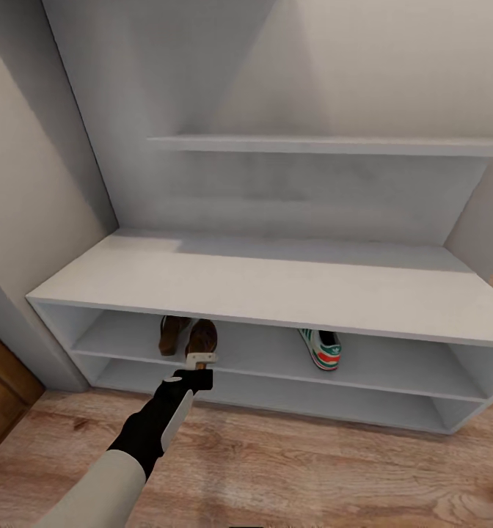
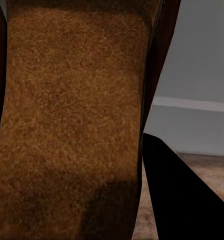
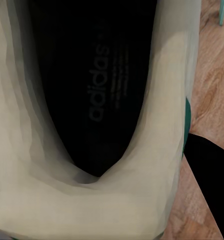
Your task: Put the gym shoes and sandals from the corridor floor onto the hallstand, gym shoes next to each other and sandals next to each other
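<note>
Two sandals (image 1: 189,339), one gym shoe (image 1: 320,347), upper shelf (image 1: 393,359)

We see the white rack (image 1: 276,290) standing on the wood floor (image 1: 290,469), its upper open shelf bearing two sandals (image 1: 189,339) at left and one sneaker (image 1: 321,347) at right.

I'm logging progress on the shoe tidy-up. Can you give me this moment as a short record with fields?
rack: white hallstand, top bare, two open shelves
upper shelf, left: two brown sandals side by side
upper shelf, right: one gym shoe
left gripper: at the right-hand sandal's heel, which fills its wrist view
right wrist view: second gym shoe close up, over the wood floor
remaining: second gym shoe not yet on rack
</note>
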Robot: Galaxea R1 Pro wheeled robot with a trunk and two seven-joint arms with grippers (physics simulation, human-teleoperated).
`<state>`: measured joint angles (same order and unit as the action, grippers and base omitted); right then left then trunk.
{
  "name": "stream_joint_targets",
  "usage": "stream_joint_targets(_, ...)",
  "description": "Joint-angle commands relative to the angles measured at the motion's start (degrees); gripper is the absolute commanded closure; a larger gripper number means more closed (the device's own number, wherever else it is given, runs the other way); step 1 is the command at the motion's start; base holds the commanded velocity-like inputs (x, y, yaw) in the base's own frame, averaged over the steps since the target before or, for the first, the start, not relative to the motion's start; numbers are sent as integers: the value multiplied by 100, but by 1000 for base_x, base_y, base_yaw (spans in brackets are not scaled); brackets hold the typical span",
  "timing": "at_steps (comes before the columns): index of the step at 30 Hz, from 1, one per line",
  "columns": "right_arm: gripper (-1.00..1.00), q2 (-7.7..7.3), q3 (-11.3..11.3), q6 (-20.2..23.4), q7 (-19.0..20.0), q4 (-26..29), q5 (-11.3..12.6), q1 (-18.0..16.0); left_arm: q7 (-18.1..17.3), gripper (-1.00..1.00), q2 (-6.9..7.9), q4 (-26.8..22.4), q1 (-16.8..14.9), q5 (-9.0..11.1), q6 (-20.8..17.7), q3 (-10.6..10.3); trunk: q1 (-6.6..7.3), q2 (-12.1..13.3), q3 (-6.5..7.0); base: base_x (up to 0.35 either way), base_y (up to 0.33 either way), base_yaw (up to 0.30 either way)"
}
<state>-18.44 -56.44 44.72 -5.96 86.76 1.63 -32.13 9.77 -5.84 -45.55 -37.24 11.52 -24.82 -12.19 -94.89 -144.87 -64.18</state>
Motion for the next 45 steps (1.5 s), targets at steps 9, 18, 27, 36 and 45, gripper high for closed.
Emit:
stream_joint_targets(9, 100, -2, 2, 28, -29, 7, 19, -4, 41, 100, 4, -15, -3, 43, -23, -20, -16, -12, -161, 0, 0, 0)
stream_joint_targets(18, 100, -2, 2, 28, -29, 7, 18, -4, 39, 100, 4, -16, -3, 43, -23, -20, -19, -14, -183, 0, 0, 0)
stream_joint_targets(27, 100, -2, 2, 28, -32, 7, 19, -4, 40, 100, 4, -15, -3, 43, -23, -12, -19, -14, -183, 154, 0, 0)
stream_joint_targets(36, 100, -2, 2, 28, -33, 7, 16, -4, 35, 100, 5, -7, -3, 43, -23, -11, -19, -14, -183, 65, 0, 0)
stream_joint_targets(45, 100, -2, 2, 28, -35, 7, 17, -4, 35, 100, 5, -7, -3, 43, -23, -11, -19, -14, -183, 145, 63, 0)
